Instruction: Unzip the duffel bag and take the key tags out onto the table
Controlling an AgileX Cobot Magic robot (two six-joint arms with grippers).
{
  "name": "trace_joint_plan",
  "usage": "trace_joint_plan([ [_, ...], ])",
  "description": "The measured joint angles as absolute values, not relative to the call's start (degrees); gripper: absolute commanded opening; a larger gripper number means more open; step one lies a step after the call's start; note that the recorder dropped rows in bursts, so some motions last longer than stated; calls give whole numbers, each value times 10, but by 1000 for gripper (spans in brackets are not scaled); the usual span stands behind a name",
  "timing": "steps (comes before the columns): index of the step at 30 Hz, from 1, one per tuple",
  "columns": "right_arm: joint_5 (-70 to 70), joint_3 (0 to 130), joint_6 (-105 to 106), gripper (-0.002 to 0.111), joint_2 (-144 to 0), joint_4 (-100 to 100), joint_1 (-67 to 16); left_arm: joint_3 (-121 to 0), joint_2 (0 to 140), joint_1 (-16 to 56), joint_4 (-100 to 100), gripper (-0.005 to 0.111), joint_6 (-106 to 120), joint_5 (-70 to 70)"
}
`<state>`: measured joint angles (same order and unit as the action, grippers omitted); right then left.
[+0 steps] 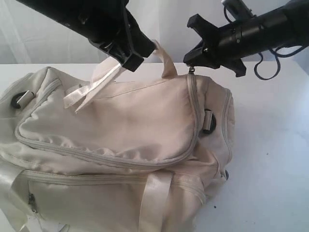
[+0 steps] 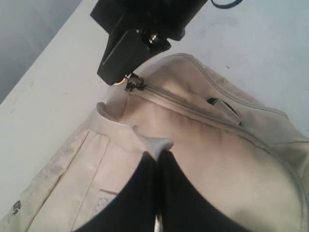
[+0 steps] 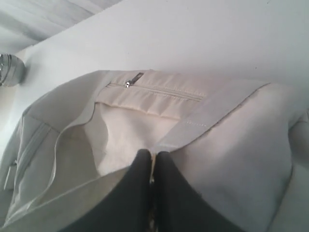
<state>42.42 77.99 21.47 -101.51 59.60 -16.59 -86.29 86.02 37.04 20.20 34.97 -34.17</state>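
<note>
The duffel bag is lying on its side across the left and middle of the tabletop, its upper end reaching back close to the far edge. Bare white surface is stretching away toward the right edge.

The left gripper is hovering over the bag's far side with its jaws pressed together on a satin handle. The strap is hanging down from the dark fingers in a slack ribbon onto the cream panel. From the left wrist view, a small pale fold is showing pinched right at the fingertips.

The right gripper is coming in from the right, tips down at the bag's top corner nearest the far edge. Its jaws are closed tight on the zipper pull, which is standing upright under the tips. The main zipper is curving down from there and around the big panel, and it is looking closed along the whole stretch I can see.

A dark metal ring is sitting on the end of the bag that faces the right edge. A second handle is lying flat over the near side. From the right wrist view, a small side-pocket zipper is showing too, also done up.
</note>
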Motion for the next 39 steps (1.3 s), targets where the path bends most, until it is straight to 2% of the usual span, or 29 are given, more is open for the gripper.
trace_joint_plan([
  [17, 519, 769, 227, 0, -925, 472, -166, -862, 897, 370, 212, 0, 321, -324],
  [39, 514, 552, 276, 0, -777, 483, -166, -862, 897, 370, 213, 0, 288, -310],
])
